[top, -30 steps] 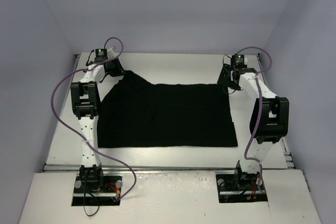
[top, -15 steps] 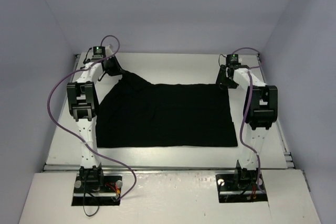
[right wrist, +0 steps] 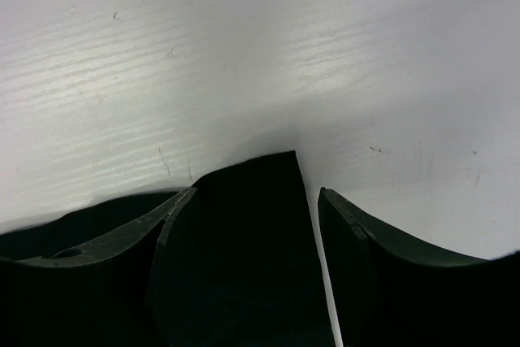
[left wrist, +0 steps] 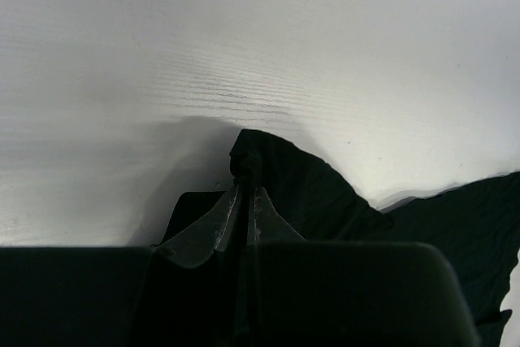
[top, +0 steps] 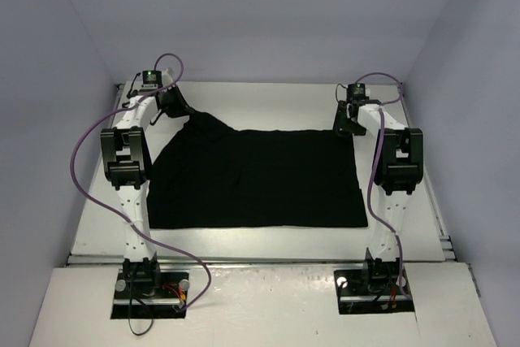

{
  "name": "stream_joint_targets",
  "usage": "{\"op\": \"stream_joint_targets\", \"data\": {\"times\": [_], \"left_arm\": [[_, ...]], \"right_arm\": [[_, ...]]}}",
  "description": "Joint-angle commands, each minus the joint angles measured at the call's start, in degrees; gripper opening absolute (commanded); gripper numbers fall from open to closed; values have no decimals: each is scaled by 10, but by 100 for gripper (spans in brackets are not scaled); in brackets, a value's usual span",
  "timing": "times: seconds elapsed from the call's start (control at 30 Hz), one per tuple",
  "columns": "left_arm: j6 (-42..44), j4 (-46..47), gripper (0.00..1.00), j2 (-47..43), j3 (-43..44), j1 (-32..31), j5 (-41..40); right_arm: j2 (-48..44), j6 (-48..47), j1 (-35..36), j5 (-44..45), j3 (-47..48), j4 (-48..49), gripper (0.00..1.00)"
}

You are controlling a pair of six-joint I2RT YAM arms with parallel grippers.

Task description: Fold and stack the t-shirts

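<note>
A plain black t-shirt [top: 260,178] lies spread flat on the white table, folded into a rough rectangle. My left gripper [top: 185,113] is at its far left corner and is shut on a pinch of the cloth, which shows bunched between the fingers in the left wrist view [left wrist: 268,170]. That corner is pulled up and outward. My right gripper [top: 348,123] is at the far right corner. In the right wrist view its jaws stand open around the shirt's corner [right wrist: 252,225], which lies flat on the table between them.
The white table [top: 268,99] has bare surface behind the shirt and in front of it. Grey walls close in the back and both sides. Purple cables loop off both arms.
My right arm has drawn in and its gripper has moved slightly left onto the shirt's far right corner. My left gripper has stayed at the far left corner, still holding cloth.
</note>
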Motion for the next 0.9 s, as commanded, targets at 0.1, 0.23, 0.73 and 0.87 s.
{"op": "stream_joint_targets", "data": {"times": [0.1, 0.23, 0.73, 0.87], "left_arm": [[-1, 6, 0, -56, 10, -5, 16], [6, -6, 0, -55, 16, -5, 15], [-7, -39, 0, -21, 112, -3, 11], [-27, -57, 0, 6, 208, 1, 11]], "right_arm": [[25, -27, -4, 8, 46, 10, 61], [34, -33, -4, 3, 47, 10, 62], [41, -60, -4, 0, 73, 11, 0], [36, -65, -4, 12, 106, 11, 0]]}}
